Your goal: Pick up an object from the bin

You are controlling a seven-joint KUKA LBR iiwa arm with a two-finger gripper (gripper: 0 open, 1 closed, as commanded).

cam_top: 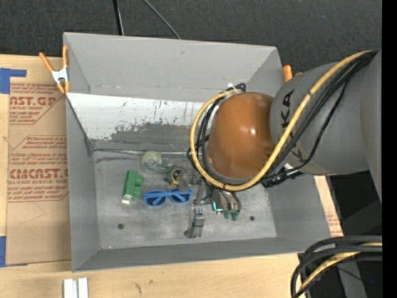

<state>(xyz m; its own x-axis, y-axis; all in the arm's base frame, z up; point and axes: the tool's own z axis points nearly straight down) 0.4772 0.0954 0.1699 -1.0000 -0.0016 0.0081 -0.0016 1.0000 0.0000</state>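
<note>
Orange cover on the wrist is closest to me and hides most of the gripper, so I cannot tell if it is wide or narrow. I see the gripper low over the floor of the bin, toward 5 o'clock. Just beside it, at its 9 o'clock, lie blue sunglasses; a green block is next to them, further toward 9 o'clock.
</note>
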